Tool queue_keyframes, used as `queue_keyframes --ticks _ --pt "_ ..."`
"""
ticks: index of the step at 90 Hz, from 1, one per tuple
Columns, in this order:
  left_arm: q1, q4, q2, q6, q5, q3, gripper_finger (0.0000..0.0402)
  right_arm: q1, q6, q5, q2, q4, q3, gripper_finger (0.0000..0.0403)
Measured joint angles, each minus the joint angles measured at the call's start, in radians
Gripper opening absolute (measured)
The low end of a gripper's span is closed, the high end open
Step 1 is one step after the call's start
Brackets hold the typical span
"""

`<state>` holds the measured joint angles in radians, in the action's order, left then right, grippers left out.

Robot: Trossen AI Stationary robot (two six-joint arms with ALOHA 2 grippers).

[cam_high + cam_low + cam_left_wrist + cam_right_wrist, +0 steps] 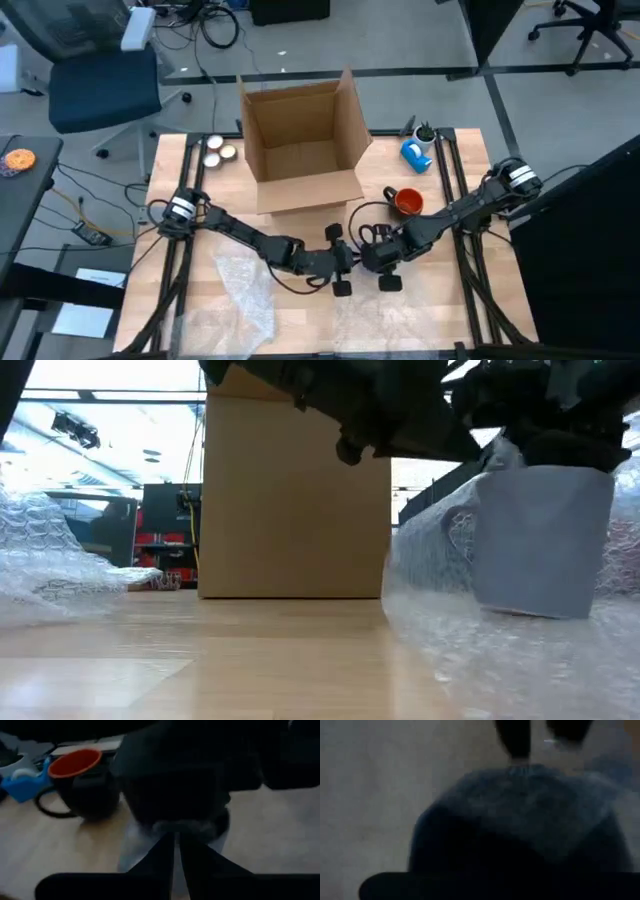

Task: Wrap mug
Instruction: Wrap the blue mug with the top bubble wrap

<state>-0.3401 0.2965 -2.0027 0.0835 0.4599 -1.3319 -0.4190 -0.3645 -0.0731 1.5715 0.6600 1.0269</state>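
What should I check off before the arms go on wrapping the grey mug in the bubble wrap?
1. Grey mug upright on the bubble wrap: ok, it stands level in the low view.
2. Both grippers at the mug: ok, left gripper and right gripper meet mid-table in the high view.
3. Left gripper's fingers closed: ok, the left wrist view shows them pinched together at the mug.
4. Right gripper's grip: cannot tell, the right wrist view is filled by the mug.
5. Wrap covering the mug's side: not ok, the side facing the low camera is bare.
6. Clearance nearby: ok, the red mug and cardboard box stand apart from the grippers.
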Motion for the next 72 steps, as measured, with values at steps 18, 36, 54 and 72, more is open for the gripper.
queue_keyframes --ticks 18,36,54,72 --pt "0.0 0.019 0.0 0.0 -0.005 0.0 0.0015 -0.02 0.001 -0.006 0.0 0.071 0.081 0.0" --pt "0.0 0.049 0.0 0.005 -0.005 0.0 0.0015 -0.028 0.006 -0.01 0.0 0.127 0.135 0.0" --pt "0.0 0.052 0.0 0.019 -0.005 0.005 0.0015 -0.034 0.003 -0.037 0.0 0.272 0.239 0.0" --pt "0.0 0.053 0.0 -0.002 -0.003 0.008 0.0015 -0.034 0.017 -0.14 -0.001 0.289 0.257 0.0"
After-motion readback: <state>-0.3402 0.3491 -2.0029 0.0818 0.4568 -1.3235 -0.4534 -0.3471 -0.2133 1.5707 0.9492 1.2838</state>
